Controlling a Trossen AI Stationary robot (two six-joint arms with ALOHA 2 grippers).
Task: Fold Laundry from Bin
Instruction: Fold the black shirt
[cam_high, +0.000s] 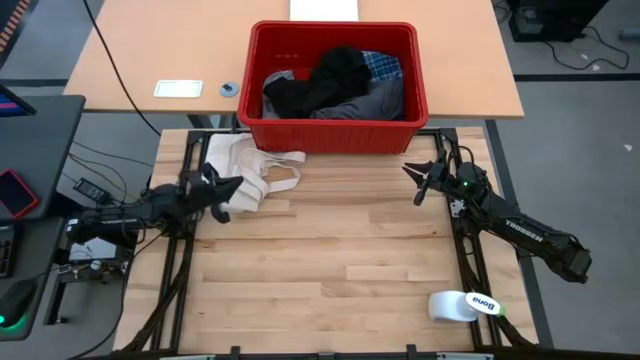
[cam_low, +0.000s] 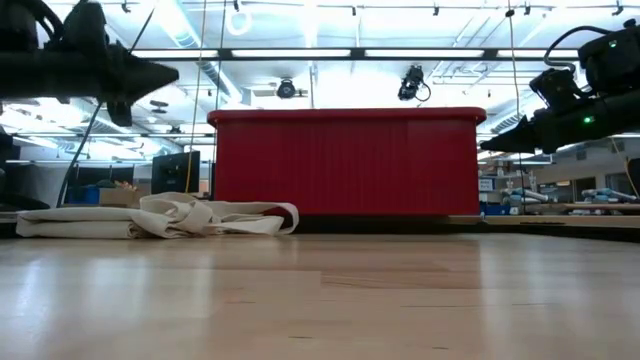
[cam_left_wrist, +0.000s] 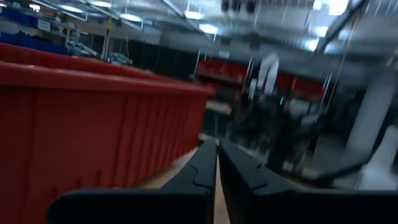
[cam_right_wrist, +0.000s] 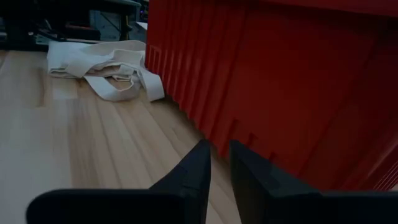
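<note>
Jaws: left gripper (cam_high: 236, 184) pressed together; right gripper (cam_high: 408, 169) slightly parted, empty, both raised above the wooden table (cam_high: 320, 270).
Bin (cam_high: 335, 132): between and beyond both grippers; ribbed red plastic.
Laundry (cam_high: 335, 82): rumpled black, grey and plaid garments heaped inside.
Cream cloth (cam_high: 250, 170): crumpled under left gripper.

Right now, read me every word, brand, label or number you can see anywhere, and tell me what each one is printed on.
"TROSSEN": white letters along the right arm.
"Bona": on the green label of the white bottle lying at the table's near right corner.
White card on the far table: any print is too small to read.
Red bin: no lettering visible.
</note>
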